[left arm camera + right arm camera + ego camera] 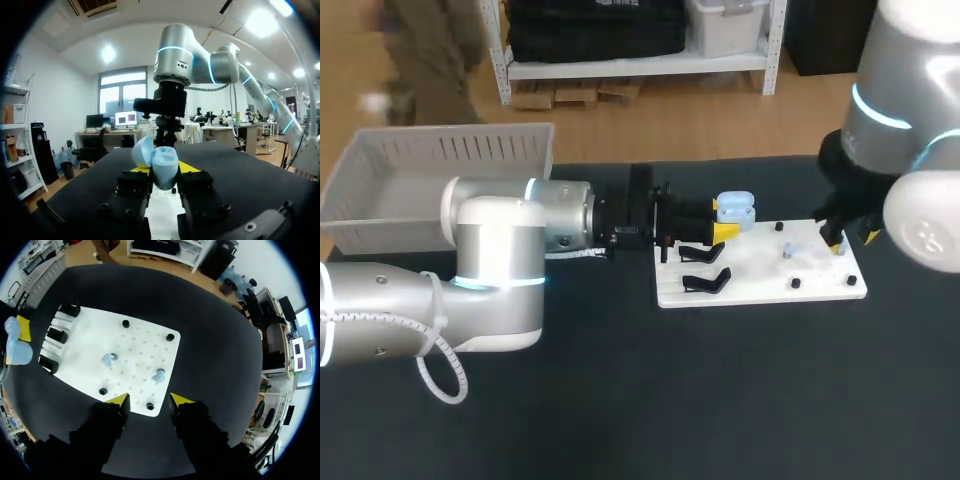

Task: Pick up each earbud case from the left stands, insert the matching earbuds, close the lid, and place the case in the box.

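Caught from the left wrist alone: left tool [164, 169] clamped on the pale blue earbud case [165, 165], lid seemingly swung open. From the right wrist alone: right tool [150, 401] half open, holding nothing; two pale earbuds [107, 359] on the white board [145, 335]. Overhead: case at the board's eleven o'clock, beyond black stands [705, 283]; grey box [440, 160] at nine o'clock, well apart; broad dark bench [720, 400] toward six.
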You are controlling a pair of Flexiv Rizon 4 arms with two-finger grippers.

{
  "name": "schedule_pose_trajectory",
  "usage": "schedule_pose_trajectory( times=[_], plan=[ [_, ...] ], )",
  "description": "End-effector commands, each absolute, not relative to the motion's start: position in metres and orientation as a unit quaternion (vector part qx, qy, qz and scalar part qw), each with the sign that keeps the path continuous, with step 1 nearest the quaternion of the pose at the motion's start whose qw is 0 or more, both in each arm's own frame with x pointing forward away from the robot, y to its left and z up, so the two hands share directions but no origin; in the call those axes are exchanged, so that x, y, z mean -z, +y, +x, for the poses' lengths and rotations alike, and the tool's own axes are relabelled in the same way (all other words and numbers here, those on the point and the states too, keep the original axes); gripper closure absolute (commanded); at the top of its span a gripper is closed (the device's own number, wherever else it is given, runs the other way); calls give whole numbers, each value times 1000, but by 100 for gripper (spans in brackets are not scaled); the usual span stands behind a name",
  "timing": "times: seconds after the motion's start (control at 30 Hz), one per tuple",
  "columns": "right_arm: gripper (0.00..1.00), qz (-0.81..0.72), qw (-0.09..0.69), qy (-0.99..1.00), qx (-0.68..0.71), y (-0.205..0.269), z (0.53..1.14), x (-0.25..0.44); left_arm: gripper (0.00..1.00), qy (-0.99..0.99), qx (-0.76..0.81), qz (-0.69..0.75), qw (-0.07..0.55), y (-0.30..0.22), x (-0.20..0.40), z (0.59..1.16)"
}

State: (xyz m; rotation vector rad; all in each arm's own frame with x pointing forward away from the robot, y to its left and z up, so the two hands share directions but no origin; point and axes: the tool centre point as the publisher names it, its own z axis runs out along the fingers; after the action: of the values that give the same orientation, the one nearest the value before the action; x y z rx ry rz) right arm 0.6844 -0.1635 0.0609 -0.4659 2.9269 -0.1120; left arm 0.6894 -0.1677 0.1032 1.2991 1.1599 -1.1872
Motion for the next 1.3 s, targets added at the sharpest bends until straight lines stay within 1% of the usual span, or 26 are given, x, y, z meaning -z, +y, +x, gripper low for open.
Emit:
schedule_pose_trajectory(
  times=[0.03,0.57,0.73,0.93,0.97,1.13,1.3],
  plan=[
    [49,-146,88,984,58,-162,690,-48,100,479,488,534,497,-168,-103,688],
    [51,-121,79,986,79,-169,706,-30,100,479,488,534,497,-168,-103,688],
    [53,-119,81,986,79,-169,707,-30,100,479,488,534,497,-168,-103,688],
    [58,-114,84,986,83,-172,710,-27,100,479,488,534,497,-168,-103,688],
    [60,-114,84,986,84,-172,710,-27,100,479,488,534,497,-168,-103,688],
    [61,-112,84,986,86,-173,711,-26,100,479,488,534,497,-168,-103,688],
    [65,-112,85,986,88,-174,711,-25,100,479,488,534,497,-168,-103,688]
  ],
)
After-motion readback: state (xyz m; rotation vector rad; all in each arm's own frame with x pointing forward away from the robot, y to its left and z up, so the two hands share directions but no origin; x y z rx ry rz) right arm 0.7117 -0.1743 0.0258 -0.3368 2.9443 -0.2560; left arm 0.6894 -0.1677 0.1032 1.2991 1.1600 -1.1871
